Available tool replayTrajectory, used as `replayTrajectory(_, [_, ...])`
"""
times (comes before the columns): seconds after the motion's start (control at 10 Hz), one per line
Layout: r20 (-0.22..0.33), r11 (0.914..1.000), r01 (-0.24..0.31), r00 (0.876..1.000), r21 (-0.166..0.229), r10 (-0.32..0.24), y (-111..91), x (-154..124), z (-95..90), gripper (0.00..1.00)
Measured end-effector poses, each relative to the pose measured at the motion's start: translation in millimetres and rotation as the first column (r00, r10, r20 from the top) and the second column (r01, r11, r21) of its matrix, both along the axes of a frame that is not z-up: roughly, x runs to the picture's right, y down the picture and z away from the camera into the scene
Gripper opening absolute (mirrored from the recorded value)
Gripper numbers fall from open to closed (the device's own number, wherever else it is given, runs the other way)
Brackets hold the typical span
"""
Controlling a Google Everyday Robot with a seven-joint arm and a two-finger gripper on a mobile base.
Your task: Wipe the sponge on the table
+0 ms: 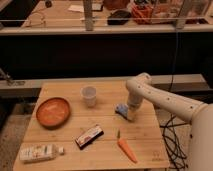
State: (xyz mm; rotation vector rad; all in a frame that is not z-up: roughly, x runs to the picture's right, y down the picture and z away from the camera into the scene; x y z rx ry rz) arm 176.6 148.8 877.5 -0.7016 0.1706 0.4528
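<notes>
The sponge (120,108), a small light-blue pad, lies on the table (145,131) right of the frame's centre, towards the right-hand side of the square bamboo top and roughly midway between its far and near edges. The gripper (128,115) points straight down at that spot, its tip at the tabletop and its claw closed on the right part of the sponge, so that only the left part of the pad shows beside it. The white arm (155,95) rises from the gripper, bends at a rounded elbow above it and runs off to the lower right of the frame. To the left of the sponge, apart from it, a clear plastic cup (89,95) stands upright. Farther left an orange-brown bowl (52,111) sits near the table's left edge. Below and left of the sponge a dark rectangular snack packet (89,136) lies at a slant, and below the sponge an orange carrot (127,150) lies near the front edge, its green end pointing up the frame. A labelled bottle (39,152) lies on its side in the lower left corner of the table. Across the top of the frame runs a long cluttered wooden bench (60,12), and dark cables (172,135) hang on the floor right of the table.
</notes>
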Motion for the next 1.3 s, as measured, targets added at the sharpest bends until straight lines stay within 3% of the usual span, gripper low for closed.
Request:
replayTrajectory(0.7, [-0.027,0.9989,0.034,0.999,-0.033,-0.035,-5.2,2.6,8.8,0.00])
replayTrajectory(1.0, [-0.032,0.9968,0.057,0.998,-0.056,-0.059,7.2,-9.4,3.8,0.00])
replayTrajectory(1.3, [-0.039,0.9957,0.059,0.997,-0.071,-0.062,12.2,-1.1,2.9,0.00])
